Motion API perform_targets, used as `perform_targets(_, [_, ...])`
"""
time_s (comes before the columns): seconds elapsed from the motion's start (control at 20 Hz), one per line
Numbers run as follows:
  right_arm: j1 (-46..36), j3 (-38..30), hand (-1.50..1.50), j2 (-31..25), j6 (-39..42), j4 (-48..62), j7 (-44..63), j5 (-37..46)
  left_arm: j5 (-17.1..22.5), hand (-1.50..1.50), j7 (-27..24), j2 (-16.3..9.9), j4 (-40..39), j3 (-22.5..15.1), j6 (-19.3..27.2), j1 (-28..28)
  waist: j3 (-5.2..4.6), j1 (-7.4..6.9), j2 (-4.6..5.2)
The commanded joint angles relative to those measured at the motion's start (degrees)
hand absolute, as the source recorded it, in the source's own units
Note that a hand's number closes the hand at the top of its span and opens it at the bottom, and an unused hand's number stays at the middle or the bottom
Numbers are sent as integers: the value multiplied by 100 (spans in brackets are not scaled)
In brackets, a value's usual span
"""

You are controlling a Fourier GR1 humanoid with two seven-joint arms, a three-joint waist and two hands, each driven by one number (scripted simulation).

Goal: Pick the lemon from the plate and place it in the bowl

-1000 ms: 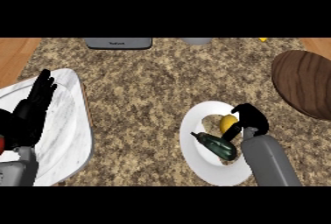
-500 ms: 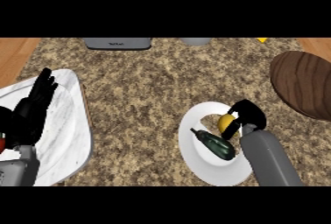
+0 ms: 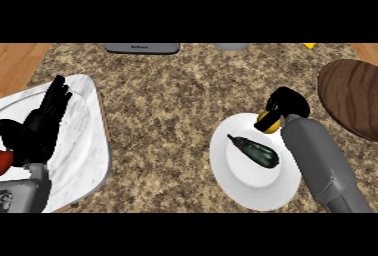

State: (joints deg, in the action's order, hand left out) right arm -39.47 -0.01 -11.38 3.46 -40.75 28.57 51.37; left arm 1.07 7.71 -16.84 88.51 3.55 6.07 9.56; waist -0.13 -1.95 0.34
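We take the white plate (image 3: 251, 192) as our landmark. Far to its left, a marble board (image 3: 85, 145) lies under our left hand (image 3: 44, 125), which rests open, fingers straight. Up and to the plate's right sits the dark wooden bowl (image 3: 351, 95). A dark green vegetable (image 3: 255, 151) lies at the plate's centre. Over the plate's upper right rim, our right hand (image 3: 289, 102) curls round the lemon (image 3: 269, 123). We judge the lemon, only partly enclosed, could slip out and roll off before reaching the bowl.
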Motion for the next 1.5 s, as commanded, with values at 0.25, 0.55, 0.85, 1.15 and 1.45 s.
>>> perform_targets(0.25, [-939, 183, 150, -301, -846, 252, -46, 681, -19, 0, 97, 10, -47, 152, 26, 72, 13, 138, -27])
perform_targets(0.55, [-1232, 219, 150, -691, -1341, -1089, 833, 1141, -67, 0, -39, -34, -85, 196, -8, -147, 5, 289, -90])
perform_targets(0.85, [-844, -137, 150, -1197, -1013, -2341, 1171, 1015, 16, 0, -192, -15, -296, 296, -160, -111, 8, 278, -59])
perform_targets(1.15, [-453, -666, 150, -1335, -1152, -2568, 962, 676, -272, 0, -661, 246, -573, 168, -72, -189, 10, 206, -27])
perform_targets(1.45, [-134, -1509, 150, -1787, -1886, -1310, -687, -126, -66, 0, -189, 77, -132, 332, -230, -87, 18, 128, -4])
